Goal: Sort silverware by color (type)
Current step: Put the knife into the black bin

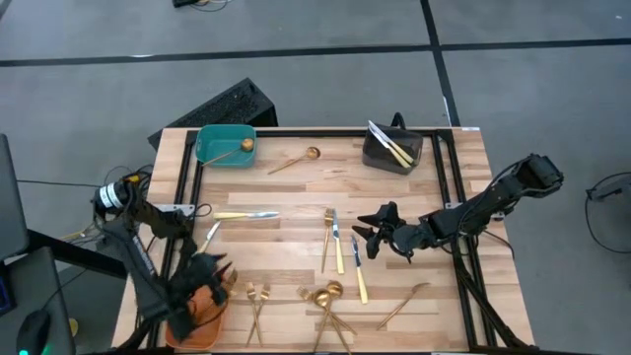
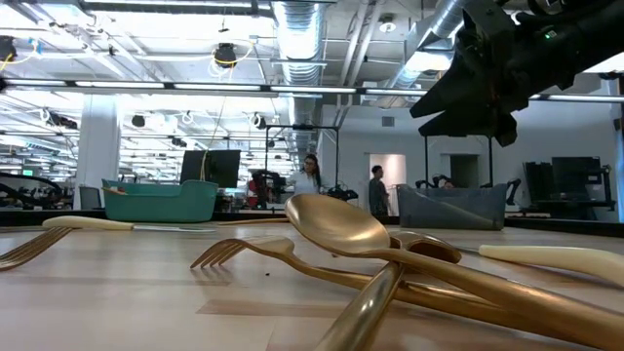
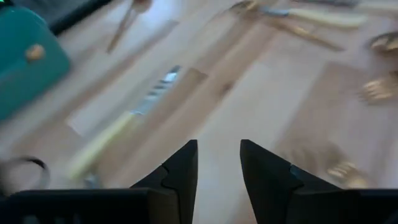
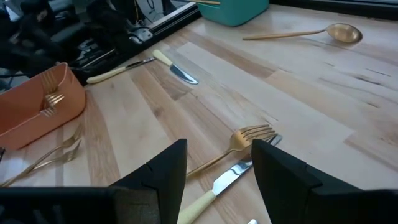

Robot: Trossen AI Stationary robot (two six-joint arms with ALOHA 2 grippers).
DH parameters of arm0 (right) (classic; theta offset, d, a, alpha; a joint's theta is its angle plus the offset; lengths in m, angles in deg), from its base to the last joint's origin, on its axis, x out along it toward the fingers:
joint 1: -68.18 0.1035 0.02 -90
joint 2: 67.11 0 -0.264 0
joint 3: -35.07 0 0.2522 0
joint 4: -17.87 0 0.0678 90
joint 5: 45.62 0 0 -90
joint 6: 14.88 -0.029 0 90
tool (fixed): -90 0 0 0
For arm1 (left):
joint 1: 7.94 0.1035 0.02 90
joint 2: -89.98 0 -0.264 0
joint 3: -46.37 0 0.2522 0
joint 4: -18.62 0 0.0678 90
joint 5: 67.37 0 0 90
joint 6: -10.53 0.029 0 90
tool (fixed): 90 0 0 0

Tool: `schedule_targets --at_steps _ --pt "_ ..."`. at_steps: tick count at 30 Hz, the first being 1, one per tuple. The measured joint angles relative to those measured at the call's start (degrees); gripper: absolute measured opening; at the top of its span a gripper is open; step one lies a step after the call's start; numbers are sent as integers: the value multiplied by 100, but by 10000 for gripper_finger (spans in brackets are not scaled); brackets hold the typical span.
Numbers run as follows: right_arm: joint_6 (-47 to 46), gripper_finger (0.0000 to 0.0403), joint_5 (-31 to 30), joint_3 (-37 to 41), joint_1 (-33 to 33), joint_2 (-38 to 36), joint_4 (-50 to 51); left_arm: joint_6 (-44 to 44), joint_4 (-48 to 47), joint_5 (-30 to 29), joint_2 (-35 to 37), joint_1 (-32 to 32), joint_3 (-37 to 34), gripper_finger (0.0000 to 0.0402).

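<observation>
Gold spoons [image 2: 336, 226] and forks [image 2: 239, 252] fill the low view's foreground, heaped at the table's near edge. Going left to right on the wooden table [image 1: 296, 187]: my left gripper [image 3: 217, 163] hangs over the orange bin [image 1: 209, 320] at the near-left corner, fingers [image 3: 181, 167] parted with nothing between them. A gold fork [image 4: 51, 93] leans inside that bin. Just beyond it a knife [image 1: 246, 215] lies flat with its pale handle, and at the far-left the teal bin [image 1: 225, 144] holds a spoon. Another spoon [image 1: 296, 159] lies loose beside the teal bin. Mid-table, a fork [image 4: 239, 142] and more knives [image 1: 336, 240] lie side by side, with further forks and spoons [image 1: 328, 294] at the near edge. My right gripper [image 4: 219, 163] hovers above that fork and knife, fingers half open and empty. Far-right, the dark grey bin [image 1: 390, 150] holds knives.
</observation>
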Motion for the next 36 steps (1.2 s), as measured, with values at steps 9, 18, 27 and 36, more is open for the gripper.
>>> schedule_targets --at_steps 9,18,27,36 --pt "42 205 102 0 -2 0 20 3821 133 186 1008 2062 0 110" --pt "148 205 443 0 3 46 156 8148 2603 1619 2330 4627 -487 110" --pt "158 205 449 0 39 48 306 10115 3831 2897 2385 6481 -1722 110" --pt "217 205 447 0 -1 48 365 10245 3874 3682 2337 6965 -2173 110"
